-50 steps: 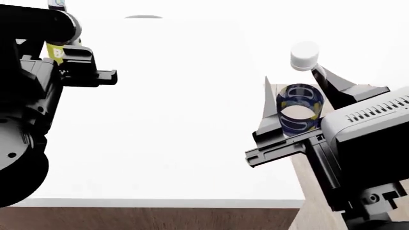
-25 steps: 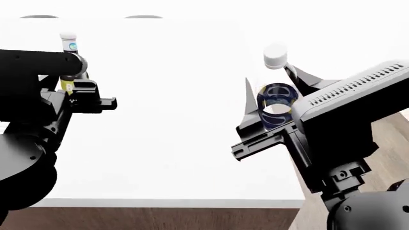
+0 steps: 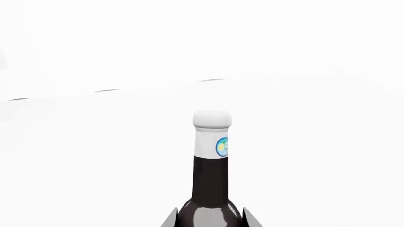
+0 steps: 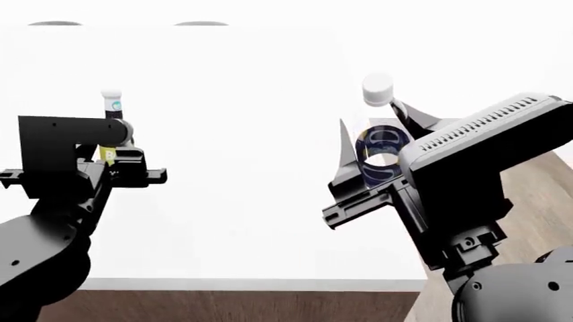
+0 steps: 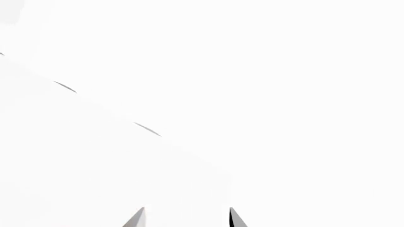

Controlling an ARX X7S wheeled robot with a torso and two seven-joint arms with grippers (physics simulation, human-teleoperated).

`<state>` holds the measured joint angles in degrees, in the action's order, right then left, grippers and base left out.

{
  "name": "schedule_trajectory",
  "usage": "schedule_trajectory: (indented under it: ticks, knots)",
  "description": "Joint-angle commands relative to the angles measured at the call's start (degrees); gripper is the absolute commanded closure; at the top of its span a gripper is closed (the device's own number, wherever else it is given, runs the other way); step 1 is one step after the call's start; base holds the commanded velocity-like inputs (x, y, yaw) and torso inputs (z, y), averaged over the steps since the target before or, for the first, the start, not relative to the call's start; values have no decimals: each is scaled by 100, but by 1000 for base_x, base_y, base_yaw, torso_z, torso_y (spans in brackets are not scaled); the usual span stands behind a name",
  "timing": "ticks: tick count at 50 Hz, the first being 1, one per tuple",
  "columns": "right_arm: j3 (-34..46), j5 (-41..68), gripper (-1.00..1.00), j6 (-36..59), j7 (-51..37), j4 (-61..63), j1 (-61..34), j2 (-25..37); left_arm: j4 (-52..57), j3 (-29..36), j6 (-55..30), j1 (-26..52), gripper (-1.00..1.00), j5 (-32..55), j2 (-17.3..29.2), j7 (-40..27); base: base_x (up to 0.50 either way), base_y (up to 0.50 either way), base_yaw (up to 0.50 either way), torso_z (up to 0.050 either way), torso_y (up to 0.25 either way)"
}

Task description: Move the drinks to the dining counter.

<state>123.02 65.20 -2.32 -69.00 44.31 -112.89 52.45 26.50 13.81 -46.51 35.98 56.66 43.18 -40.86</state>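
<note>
Two bottles in your grippers over the dining counter [image 4: 233,221], left gripper [image 4: 115,157] clamping the dark bottle [image 3: 211,179], right gripper [image 4: 380,151] clamping the clear bottle [image 4: 380,144].

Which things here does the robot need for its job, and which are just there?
Needed:
small dark bottle, in the left gripper
clear bottle, between the right gripper fingers
dining counter

Just there:
wood floor
</note>
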Motion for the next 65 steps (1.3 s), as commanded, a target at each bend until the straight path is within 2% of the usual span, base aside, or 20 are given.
schedule_trajectory:
  ticks: [1, 24, 25, 48, 57, 65]
  knots:
    - [-124, -82, 100, 79, -26, 18, -2, 20, -57, -30, 226, -143, 100, -165, 31, 116, 0, 0, 0, 0, 0]
    - [-193, -118, 100, 116, -21, 34, 69, 67, -129, 162, 183, -92, 100, -205, -8, 269, 0, 0, 0, 0, 1]
    - [-198, -117, 100, 113, -19, 34, 71, 75, -115, 158, 186, -89, -100, -204, -10, 261, 0, 0, 0, 0, 0]
    - [-242, -200, 100, 143, -46, 125, 161, 191, -93, 196, 103, 44, -100, -167, -25, 224, 0, 0, 0, 0, 0]
    - [-336, -58, 100, 104, 161, -31, 181, -84, 719, -209, -232, 181, -100, 569, 207, -258, 0, 0, 0, 1, 0]
    - [-390, -22, 100, 39, 329, -187, 269, -258, 1614, -502, -679, 712, -100, 1595, 420, -995, 0, 0, 0, 0, 1]
